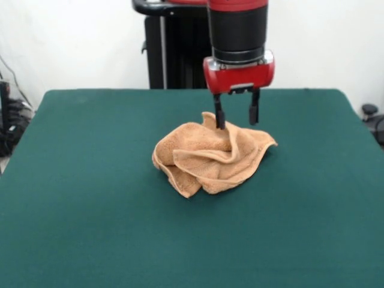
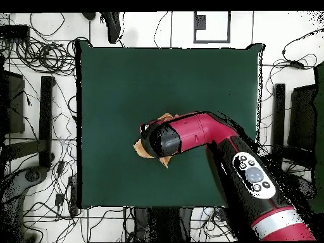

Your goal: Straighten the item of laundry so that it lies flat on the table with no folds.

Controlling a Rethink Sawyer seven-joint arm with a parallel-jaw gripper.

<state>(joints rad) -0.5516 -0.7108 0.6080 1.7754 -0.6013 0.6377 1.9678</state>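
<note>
**Open claw poised over a bunched-up towel**

The small tan-orange terry-cloth towel (image 1: 211,159) sits crumpled in a heap near the middle of the wide dark green felt-covered table (image 1: 90,210), folded over itself in several layers. The red and black arm's gripper (image 1: 237,117) hangs above the heap's far edge, its two black fingers (image 1: 219,114) spread apart and holding nothing; both tips are well clear of the towel.

From where I stand, the risk is plain: pinching here could catch several layers at once, so a lift or drag would haul the whole bundle along rather than opening it. A thin grab could slip off the terry.
</note>
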